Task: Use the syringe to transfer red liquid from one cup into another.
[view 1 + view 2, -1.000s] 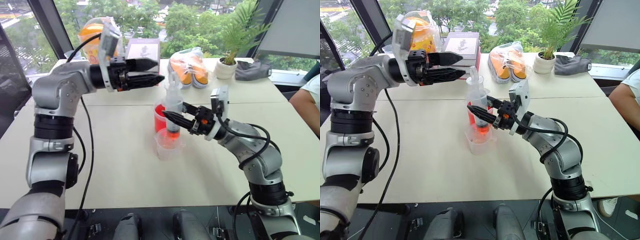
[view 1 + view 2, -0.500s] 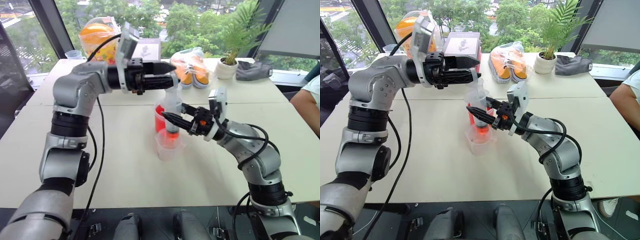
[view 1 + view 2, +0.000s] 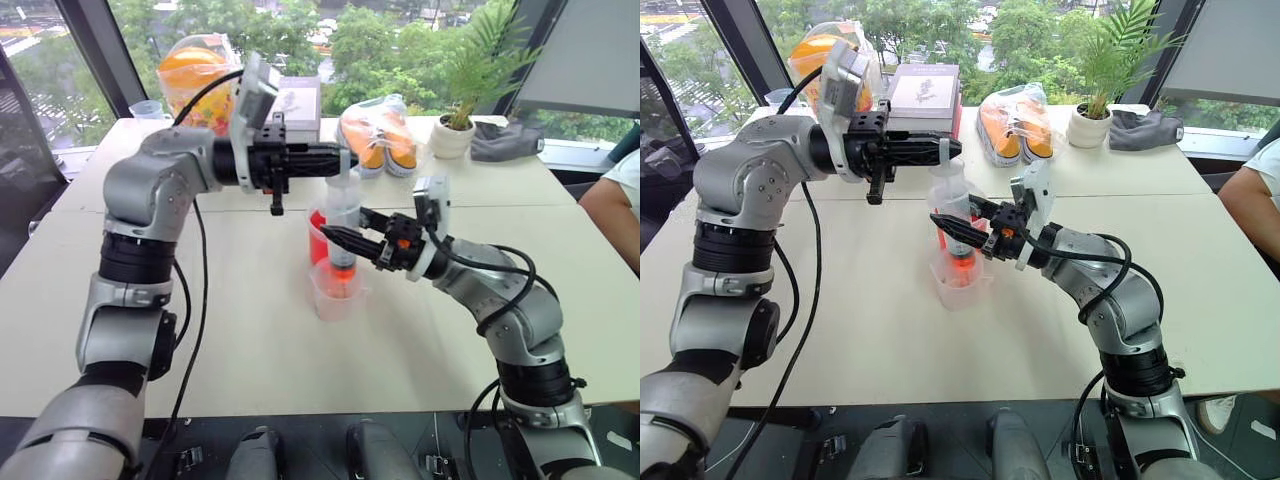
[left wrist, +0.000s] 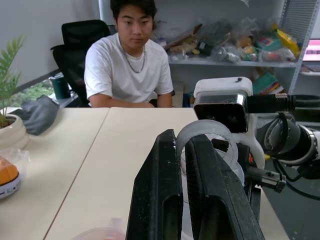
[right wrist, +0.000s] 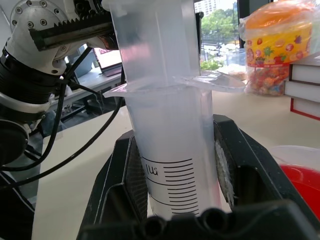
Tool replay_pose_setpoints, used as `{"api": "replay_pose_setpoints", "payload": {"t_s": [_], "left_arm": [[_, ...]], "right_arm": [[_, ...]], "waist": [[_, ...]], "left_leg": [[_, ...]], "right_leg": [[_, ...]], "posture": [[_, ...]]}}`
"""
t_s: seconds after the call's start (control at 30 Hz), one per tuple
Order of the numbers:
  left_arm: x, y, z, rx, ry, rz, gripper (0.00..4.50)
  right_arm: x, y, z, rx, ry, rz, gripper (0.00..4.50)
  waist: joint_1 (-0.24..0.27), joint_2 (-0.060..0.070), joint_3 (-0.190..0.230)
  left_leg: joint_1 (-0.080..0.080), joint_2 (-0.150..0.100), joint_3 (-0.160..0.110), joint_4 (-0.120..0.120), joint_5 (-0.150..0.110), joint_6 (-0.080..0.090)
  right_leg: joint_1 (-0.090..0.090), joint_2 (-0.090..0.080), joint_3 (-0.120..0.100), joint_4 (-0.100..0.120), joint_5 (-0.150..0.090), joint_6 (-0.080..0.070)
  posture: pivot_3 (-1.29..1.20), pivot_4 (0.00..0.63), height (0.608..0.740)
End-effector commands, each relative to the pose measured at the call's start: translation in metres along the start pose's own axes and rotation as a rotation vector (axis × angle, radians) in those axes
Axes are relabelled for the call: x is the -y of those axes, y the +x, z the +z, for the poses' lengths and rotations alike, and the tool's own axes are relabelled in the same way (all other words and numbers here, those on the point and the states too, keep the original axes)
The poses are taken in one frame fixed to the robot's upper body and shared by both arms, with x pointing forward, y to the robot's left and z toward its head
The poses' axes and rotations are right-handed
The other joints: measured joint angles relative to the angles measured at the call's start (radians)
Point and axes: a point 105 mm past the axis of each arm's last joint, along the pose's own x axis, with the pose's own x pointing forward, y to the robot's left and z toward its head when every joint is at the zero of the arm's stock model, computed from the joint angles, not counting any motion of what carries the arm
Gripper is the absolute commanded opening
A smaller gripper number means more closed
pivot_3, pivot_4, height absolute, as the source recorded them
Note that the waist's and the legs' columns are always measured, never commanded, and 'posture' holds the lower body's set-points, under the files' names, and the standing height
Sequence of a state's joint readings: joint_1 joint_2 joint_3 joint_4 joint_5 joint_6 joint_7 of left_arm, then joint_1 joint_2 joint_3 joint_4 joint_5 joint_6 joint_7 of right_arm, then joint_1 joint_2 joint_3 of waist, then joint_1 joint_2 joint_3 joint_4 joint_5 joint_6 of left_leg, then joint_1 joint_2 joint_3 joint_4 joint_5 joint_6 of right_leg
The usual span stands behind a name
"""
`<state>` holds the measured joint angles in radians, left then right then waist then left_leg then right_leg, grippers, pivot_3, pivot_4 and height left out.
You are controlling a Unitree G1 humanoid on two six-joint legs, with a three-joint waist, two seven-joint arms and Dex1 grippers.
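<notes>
While my right jaws (image 3: 333, 236) stay pressed against both sides of the syringe (image 3: 343, 228), the barrel stands upright above the shorter clear cup (image 3: 334, 290), its lower end glowing with red liquid (image 3: 343, 270) inside that cup's rim. The taller red cup (image 3: 318, 236) sits just behind, on the far side, touching or nearly touching the small one; I cannot tell which. My left jaws (image 3: 338, 158) have come together at the top of the syringe, reaching in level from the left, and in my left wrist view the two fingers (image 4: 165, 200) lie almost closed around the pale plunger ring (image 4: 206, 137). The cups stand near the middle of the pale surface (image 3: 250, 330), with bare room to the left, right and near side. Farther back lie a pair of orange shoes (image 3: 378, 135), a book (image 3: 288, 100), a candy jar (image 3: 195, 70) and a potted plant (image 3: 455, 125). A person (image 4: 130, 75) sits at the right edge.
</notes>
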<state>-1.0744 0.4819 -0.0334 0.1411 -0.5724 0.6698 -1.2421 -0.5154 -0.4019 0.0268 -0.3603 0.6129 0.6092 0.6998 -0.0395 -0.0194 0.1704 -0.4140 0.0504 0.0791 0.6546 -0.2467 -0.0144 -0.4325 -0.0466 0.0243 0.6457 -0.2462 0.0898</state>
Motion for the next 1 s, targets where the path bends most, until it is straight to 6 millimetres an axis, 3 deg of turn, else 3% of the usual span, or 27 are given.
{"api": "replay_pose_setpoints", "payload": {"t_s": [0.03, 0.47, 0.63, 0.77, 0.8, 0.83, 1.0], "left_arm": [[0.013, 0.013, -0.024, -0.080, -0.011, -0.076, 0.06], [0.022, 0.015, -0.049, -0.116, -0.053, -0.084, 0.06], [0.021, 0.013, -0.049, -0.114, -0.051, -0.071, 0.06], [0.010, 0.009, -0.036, -0.089, -0.039, -0.015, 0.06], [0.007, 0.008, -0.032, -0.079, -0.039, 0.000, 0.71], [0.004, 0.006, -0.028, -0.071, -0.038, 0.012, 1.02], [-0.005, -0.008, -0.005, -0.018, -0.016, 0.079, 3.44]], "right_arm": [[-0.010, 0.005, 0.050, 0.148, -0.106, 0.046, 1.47], [-0.008, 0.005, 0.075, 0.215, -0.069, 0.043, 1.47], [-0.008, 0.005, 0.076, 0.209, -0.061, 0.045, 1.47], [-0.010, 0.006, 0.064, 0.175, -0.048, 0.055, 1.47], [-0.011, 0.007, 0.060, 0.164, -0.042, 0.059, 1.47], [-0.012, 0.007, 0.056, 0.157, -0.035, 0.061, 1.47], [-0.016, 0.009, 0.040, 0.118, -0.002, 0.078, 1.47]], "waist": [[0.000, 0.000, 0.000], [0.001, 0.000, 0.000], [0.000, 0.000, 0.000], [0.000, 0.000, 0.000], [0.001, 0.000, 0.000], [0.001, 0.000, 0.000], [-0.003, 0.000, 0.000]], "left_leg": [[0.000, 0.000, 0.000, 0.000, 0.000, 0.000], [0.000, 0.000, 0.000, 0.000, 0.000, 0.000], [0.000, 0.000, 0.000, 0.000, 0.000, 0.000], [0.000, 0.000, 0.000, 0.000, 0.000, 0.000], [0.000, 0.000, 0.000, 0.000, 0.000, 0.000], [0.000, 0.000, 0.000, 0.000, 0.000, 0.000], [0.000, 0.000, 0.000, 0.000, 0.000, 0.000]], "right_leg": [[0.000, 0.000, 0.000, 0.000, 0.000, 0.000], [0.000, 0.000, 0.000, 0.000, 0.000, 0.000], [0.000, 0.000, 0.000, 0.000, 0.000, 0.000], [0.000, 0.000, 0.000, 0.000, 0.000, 0.000], [0.000, 0.000, 0.000, 0.000, 0.000, 0.000], [0.000, 0.000, 0.000, 0.000, 0.000, 0.000], [0.000, 0.000, 0.000, 0.000, 0.000, 0.000]], "posture": [[0.00, 0.150, 0.740], [0.00, 0.150, 0.740], [0.00, 0.150, 0.740], [0.00, 0.150, 0.740], [0.00, 0.150, 0.740], [0.00, 0.150, 0.740], [0.00, 0.150, 0.740]]}}
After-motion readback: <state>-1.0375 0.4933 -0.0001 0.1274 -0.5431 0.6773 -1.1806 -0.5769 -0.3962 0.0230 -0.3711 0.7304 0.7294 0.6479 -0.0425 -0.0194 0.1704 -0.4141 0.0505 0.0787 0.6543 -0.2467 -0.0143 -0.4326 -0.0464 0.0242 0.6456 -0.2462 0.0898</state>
